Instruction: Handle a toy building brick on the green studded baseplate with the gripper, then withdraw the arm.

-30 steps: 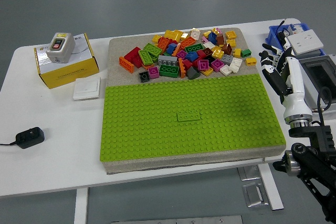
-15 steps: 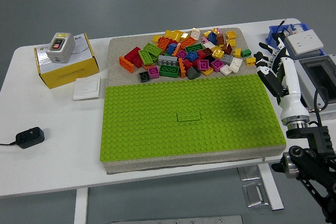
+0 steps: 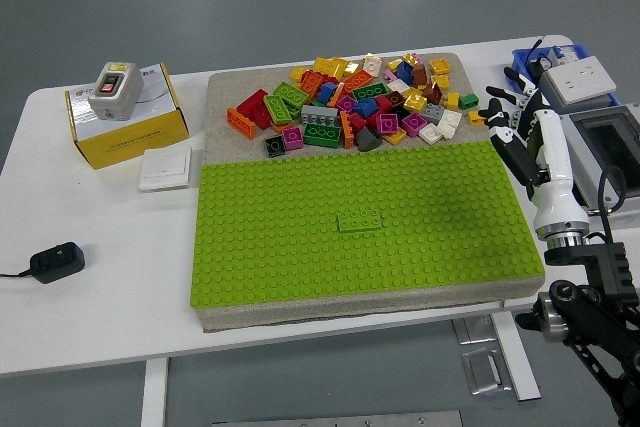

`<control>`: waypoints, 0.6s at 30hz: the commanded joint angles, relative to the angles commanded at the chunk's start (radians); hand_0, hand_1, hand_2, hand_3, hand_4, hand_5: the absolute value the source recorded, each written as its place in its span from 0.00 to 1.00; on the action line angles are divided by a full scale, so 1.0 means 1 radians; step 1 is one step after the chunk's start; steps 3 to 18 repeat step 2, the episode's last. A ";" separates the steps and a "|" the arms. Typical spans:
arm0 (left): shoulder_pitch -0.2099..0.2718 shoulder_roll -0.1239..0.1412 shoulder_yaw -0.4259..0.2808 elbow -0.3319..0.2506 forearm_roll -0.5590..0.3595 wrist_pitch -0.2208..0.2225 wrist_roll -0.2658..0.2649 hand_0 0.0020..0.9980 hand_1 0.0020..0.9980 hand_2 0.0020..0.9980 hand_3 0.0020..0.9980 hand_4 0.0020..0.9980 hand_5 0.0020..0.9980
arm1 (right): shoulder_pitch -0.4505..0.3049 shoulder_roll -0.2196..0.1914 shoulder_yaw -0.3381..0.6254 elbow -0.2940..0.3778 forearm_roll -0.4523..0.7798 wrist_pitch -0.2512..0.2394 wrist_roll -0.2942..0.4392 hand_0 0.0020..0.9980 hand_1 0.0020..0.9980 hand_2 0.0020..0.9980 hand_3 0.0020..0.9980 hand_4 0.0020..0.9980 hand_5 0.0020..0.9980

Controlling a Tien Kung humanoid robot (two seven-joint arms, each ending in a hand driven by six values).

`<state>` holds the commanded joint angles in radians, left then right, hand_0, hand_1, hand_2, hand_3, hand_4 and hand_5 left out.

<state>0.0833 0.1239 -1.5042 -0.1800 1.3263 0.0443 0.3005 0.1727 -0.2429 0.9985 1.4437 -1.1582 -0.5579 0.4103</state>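
Far left of the white table (image 3: 100, 277), near edge side: a black power adapter (image 3: 55, 261) with its cord running off the left edge. Further back, a yellow box (image 3: 130, 127) with a grey switch unit (image 3: 112, 90) on top showing a red button; a flat white wall switch (image 3: 165, 168) lies just right of and nearer than the box.

Centre: a beige board (image 3: 220, 97) holds the green studded baseplate (image 3: 300, 247), which covers the near part of it. One green brick (image 3: 359, 222) sits alone on the baseplate, roughly at its middle, lying flat, long side left to right, well apart from everything else. On the far part of the board, a loose pile of mixed bricks (image 3: 355, 102) in red, yellow, orange, green, blue, pink, white and black; the pile's near edge comes just up to the baseplate's far edge.

Right: the right hand (image 3: 510, 132) hangs by the baseplate's far right corner, beside the pile's right end, fingers spread apart, nothing held, well apart from the green brick. Its white forearm runs toward the near right corner into black arm joints. Behind it, a blue bin (image 3: 524, 59) and a white socket plate (image 3: 577, 79) on a grey tray at the right edge
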 joint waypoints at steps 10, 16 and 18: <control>0.000 0.001 0.003 0.000 -0.003 0.000 0.000 0.69 0.70 0.70 0.76 0.45 0.45 | 0.000 0.000 -0.001 0.000 -0.001 0.000 -0.001 0.56 0.52 0.73 0.89 0.50 0.54; 0.000 0.001 0.003 0.000 -0.003 0.000 0.000 0.69 0.70 0.70 0.76 0.45 0.45 | 0.000 0.000 -0.001 0.000 -0.001 0.000 -0.001 0.56 0.52 0.73 0.89 0.50 0.54; 0.000 0.001 0.003 0.000 -0.003 0.000 0.000 0.69 0.70 0.70 0.76 0.45 0.45 | 0.000 0.000 -0.001 0.000 -0.001 0.000 -0.001 0.56 0.52 0.73 0.89 0.50 0.54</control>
